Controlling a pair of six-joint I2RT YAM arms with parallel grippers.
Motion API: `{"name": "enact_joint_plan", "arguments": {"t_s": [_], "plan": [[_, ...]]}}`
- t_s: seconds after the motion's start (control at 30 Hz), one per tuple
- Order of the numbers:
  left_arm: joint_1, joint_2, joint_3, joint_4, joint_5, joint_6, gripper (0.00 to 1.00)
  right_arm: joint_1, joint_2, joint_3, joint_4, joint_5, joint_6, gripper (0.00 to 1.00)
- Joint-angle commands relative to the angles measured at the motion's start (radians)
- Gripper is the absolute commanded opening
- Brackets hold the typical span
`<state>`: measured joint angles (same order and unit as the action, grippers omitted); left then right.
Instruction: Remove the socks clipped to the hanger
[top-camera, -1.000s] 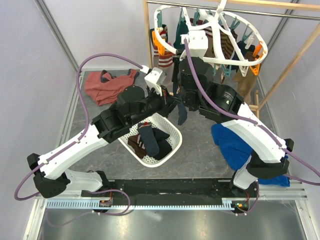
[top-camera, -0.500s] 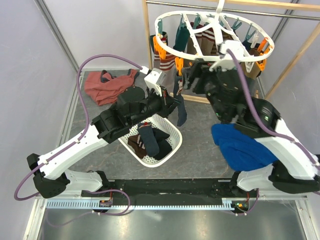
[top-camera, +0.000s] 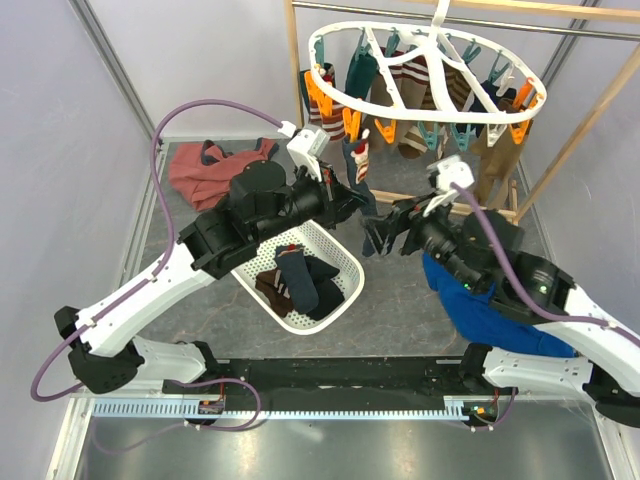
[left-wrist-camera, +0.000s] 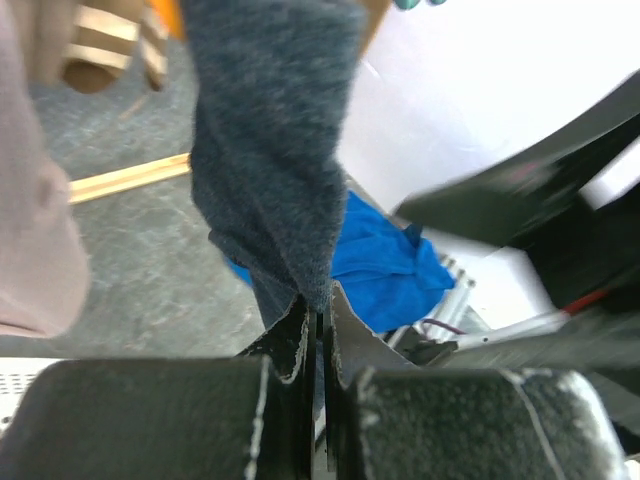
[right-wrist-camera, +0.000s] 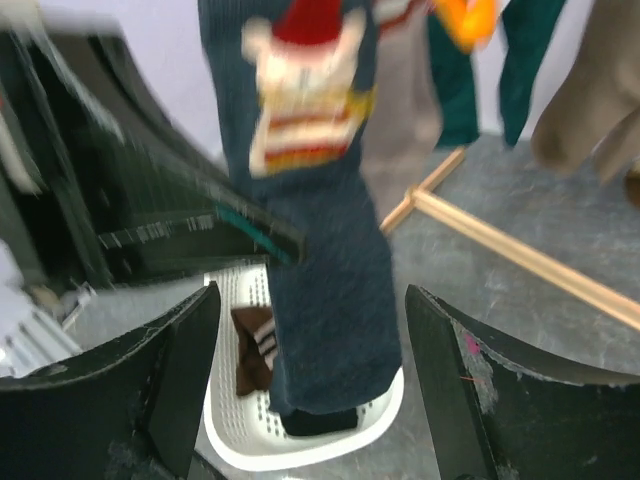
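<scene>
The white oval hanger (top-camera: 520, 110) hangs from the rail with several socks (top-camera: 415, 85) on its orange and teal clips. A navy sock (top-camera: 370, 222) with a red-white cuff dangles below an orange clip (top-camera: 351, 124); whether that clip still holds it I cannot tell. My left gripper (top-camera: 352, 205) is shut on this navy sock (left-wrist-camera: 270, 150) at mid-length, jaws pinched together (left-wrist-camera: 317, 300). My right gripper (top-camera: 385, 237) is open just right of the sock, below the hanger. In the right wrist view the sock (right-wrist-camera: 330, 300) hangs untouched between its spread fingers (right-wrist-camera: 170, 370).
A white perforated basket (top-camera: 345, 292) holding several socks sits under the navy sock. A rust-red garment (top-camera: 215, 170) lies at the back left, a big blue cloth (top-camera: 480, 300) under my right arm. The wooden rail frame (top-camera: 590, 110) stands at the back right.
My right arm dropped from the hanger ring to beside the navy sock and opened its jaws. The hanger swung back up level. My left gripper kept its hold and shifted slightly.
</scene>
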<state>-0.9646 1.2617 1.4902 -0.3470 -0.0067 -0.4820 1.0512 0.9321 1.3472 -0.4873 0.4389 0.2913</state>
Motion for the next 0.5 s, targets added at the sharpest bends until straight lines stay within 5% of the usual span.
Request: {"name": "enact_joint_plan", "arguments": {"t_s": [0.0,0.2,0.3,0.33,0.43,0.47], "plan": [[0.015,0.022,0.073,-0.006,0.073,-0.092,0.02,0.001,-0.012,-0.089,0.114,-0.098,-0.021,0.83],[0.018,0.038,0.093,-0.010,0.088,-0.136,0.02,0.001,-0.021,-0.178,0.141,-0.062,-0.030,0.84],[0.018,0.044,0.096,-0.018,0.097,-0.148,0.02,0.001,-0.024,-0.204,0.145,-0.002,-0.030,0.76],[0.018,0.042,0.097,-0.018,0.099,-0.155,0.02,0.001,-0.024,-0.207,0.144,0.020,-0.030,0.51],[0.021,0.048,0.113,-0.041,0.094,-0.159,0.02,0.001,-0.035,-0.209,0.141,0.066,-0.018,0.00],[0.023,0.050,0.119,-0.050,0.085,-0.159,0.05,0.001,-0.039,-0.210,0.144,0.066,-0.017,0.00]]}}
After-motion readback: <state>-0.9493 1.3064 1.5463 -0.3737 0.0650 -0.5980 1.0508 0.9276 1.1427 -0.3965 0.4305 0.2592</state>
